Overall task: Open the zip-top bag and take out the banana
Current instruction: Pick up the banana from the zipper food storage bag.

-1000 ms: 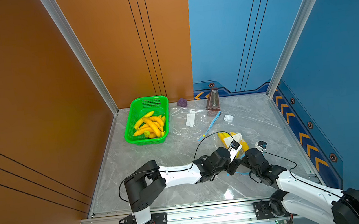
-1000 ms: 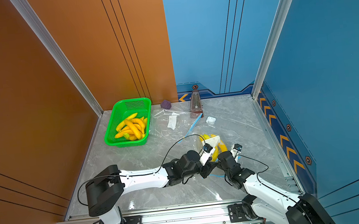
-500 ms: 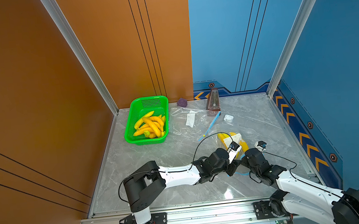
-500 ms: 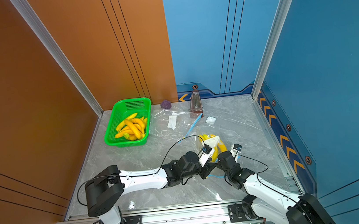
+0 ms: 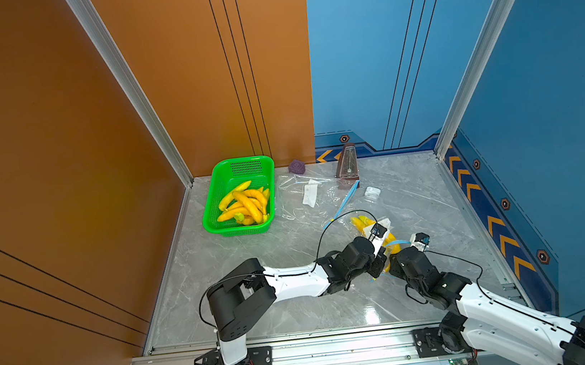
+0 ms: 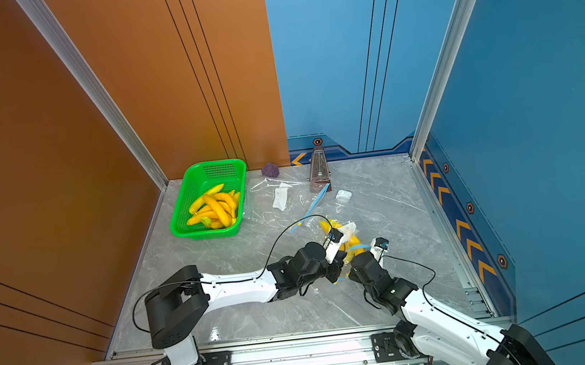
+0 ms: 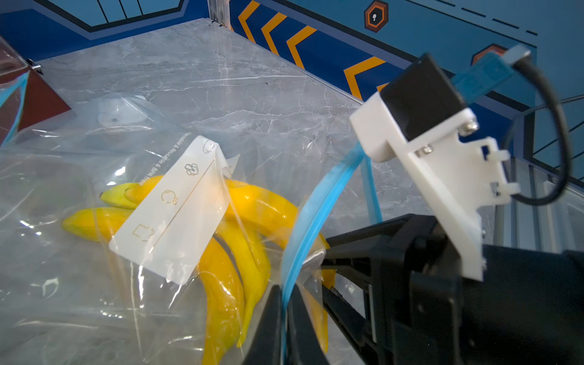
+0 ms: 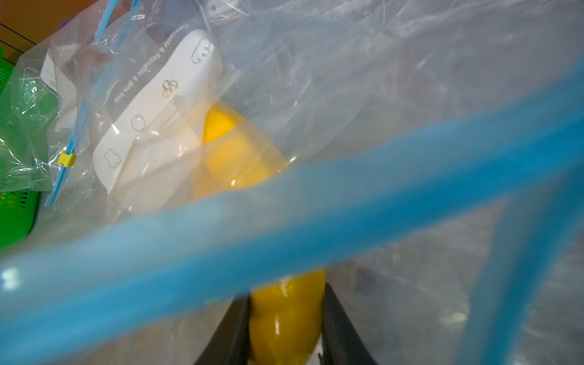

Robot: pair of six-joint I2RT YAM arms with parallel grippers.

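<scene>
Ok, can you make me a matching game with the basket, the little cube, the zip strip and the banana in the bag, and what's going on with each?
Things:
1 basket
2 cube
3 zip strip
4 bagged banana

States:
A pinched in the shut left jaws
B purple
C full of loose bananas
D gripped between the right jaws

Pairs: 1-C, 2-B, 3-A, 4-D
</scene>
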